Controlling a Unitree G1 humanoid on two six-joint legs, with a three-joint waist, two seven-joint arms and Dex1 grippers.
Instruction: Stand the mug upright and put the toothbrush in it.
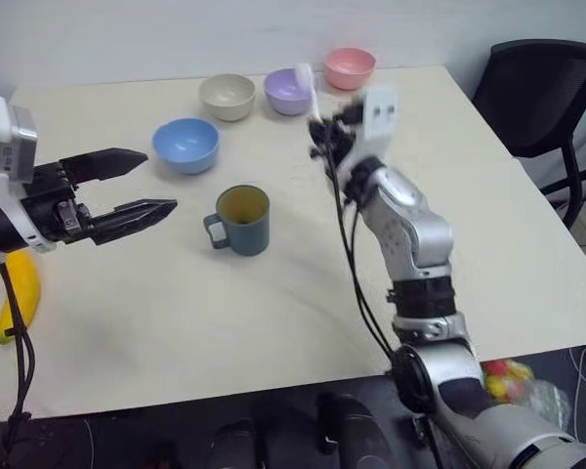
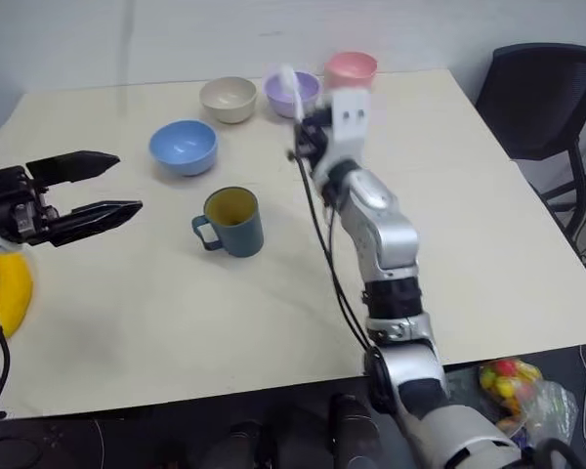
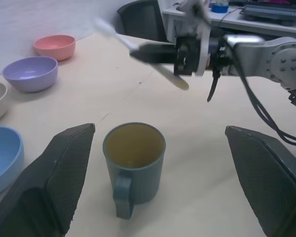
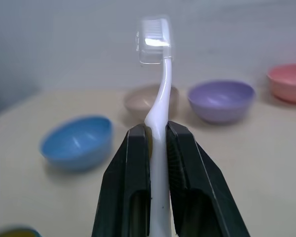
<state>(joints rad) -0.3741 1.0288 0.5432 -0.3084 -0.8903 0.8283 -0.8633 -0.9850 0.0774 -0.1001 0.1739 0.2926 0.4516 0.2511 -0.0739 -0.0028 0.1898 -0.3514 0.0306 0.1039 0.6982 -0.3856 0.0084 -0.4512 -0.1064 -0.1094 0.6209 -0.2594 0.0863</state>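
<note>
The dark slate-blue mug stands upright in the middle of the table, its handle toward my left and its yellowish inside showing. My right gripper is shut on the toothbrush, gripping the pale handle with the white bristled head pointing up and away. It holds the toothbrush in the air beyond the mug and to its right. My left gripper hovers wide open to the left of the mug, pointing at it, with nothing between its fingers.
Several bowls line the far side of the table: blue, cream, purple and pink. A banana lies near the left edge. A black chair stands past the table's right corner.
</note>
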